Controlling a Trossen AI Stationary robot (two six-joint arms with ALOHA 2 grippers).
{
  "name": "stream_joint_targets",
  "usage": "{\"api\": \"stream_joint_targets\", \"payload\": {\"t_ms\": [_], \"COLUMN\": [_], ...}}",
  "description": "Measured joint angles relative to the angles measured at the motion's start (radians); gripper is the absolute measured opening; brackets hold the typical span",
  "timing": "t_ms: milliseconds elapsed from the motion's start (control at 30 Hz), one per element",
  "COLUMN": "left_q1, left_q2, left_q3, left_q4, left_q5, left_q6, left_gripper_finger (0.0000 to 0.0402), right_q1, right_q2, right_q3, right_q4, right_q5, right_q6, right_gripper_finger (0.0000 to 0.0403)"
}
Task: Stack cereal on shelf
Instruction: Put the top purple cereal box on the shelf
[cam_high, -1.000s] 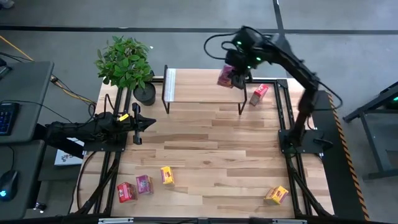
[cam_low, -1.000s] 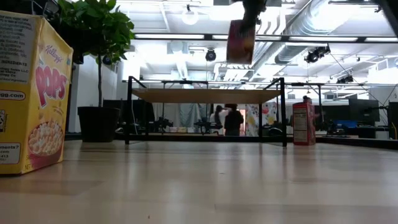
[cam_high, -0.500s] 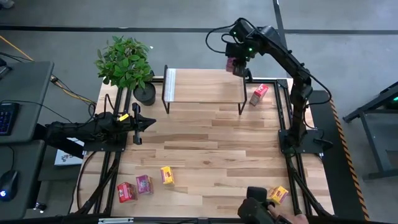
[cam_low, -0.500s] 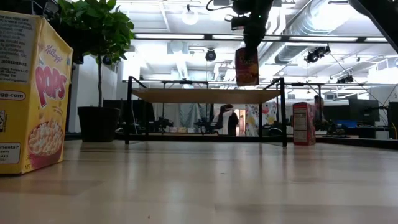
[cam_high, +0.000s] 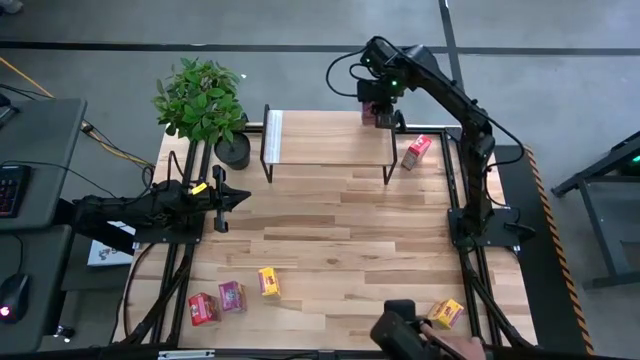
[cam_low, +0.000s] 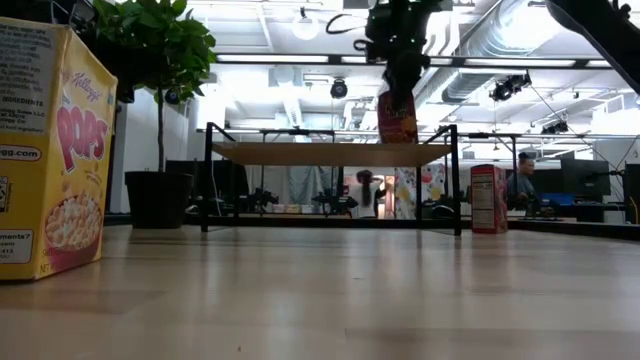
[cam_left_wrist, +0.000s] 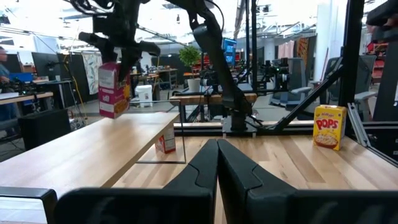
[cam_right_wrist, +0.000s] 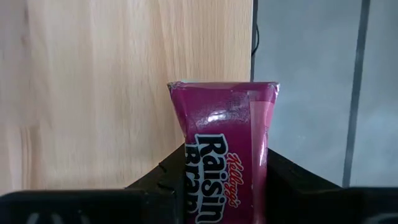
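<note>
My right gripper (cam_high: 380, 100) is shut on a magenta cereal box (cam_high: 378, 113) over the far right corner of the shelf (cam_high: 320, 140). The box also shows in the low view (cam_low: 397, 115) and the left wrist view (cam_left_wrist: 113, 90). My left gripper (cam_high: 245, 197) is shut and empty at the table's left side. A red box (cam_high: 416, 150) stands upright on the table right of the shelf. A yellow (cam_high: 268, 281), a magenta (cam_high: 232, 296) and a red box (cam_high: 202, 308) lie near the front left, and a yellow box (cam_high: 445, 313) at the front right. My right gripper pinches the magenta box's two broad faces (cam_right_wrist: 177, 168) between its fingers, at the box's upper part. The fingers come from above, pointing down. The box hangs upright below them, its lower end (cam_low: 397, 138) at the level of the shelf top; whether it touches, I cannot tell.
A potted plant (cam_high: 205, 100) stands at the far left by the shelf. A person's hand with a dark object (cam_high: 405, 328) is at the near edge beside the front right yellow box. Bare tabletop (cam_high: 340, 230) lies between the shelf and the front boxes.
My right gripper has gone toward the table's far edge and down with the magenta box, which has come from tilted to upright and now hangs low over the shelf's far right corner. A person's hand has come in at the near edge.
</note>
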Motion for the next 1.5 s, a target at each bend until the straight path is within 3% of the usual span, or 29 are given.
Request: {"api": "stream_joint_targets", "payload": {"t_ms": [500,967,1500], "left_q1": [0.0,0.0,0.0], "left_q2": [0.0,0.0,0.0], "left_q3": [0.0,0.0,0.0], "left_q4": [0.0,0.0,0.0], "left_q5": [0.0,0.0,0.0], "left_q6": [0.0,0.0,0.0], "left_gripper_finger": [0.0,0.0,0.0], "right_q1": [-0.021,-0.02,-0.024], "right_q2": [0.01,0.01,-0.019], "right_q3": [0.0,0.001,0.048], "right_q4": [0.002,0.001,-0.005], "right_q5": [-0.039,-0.038,-0.101], "right_q6": [0.087,0.109,0.136], "right_gripper_finger": [0.0122,0.0249,0.0257]}}
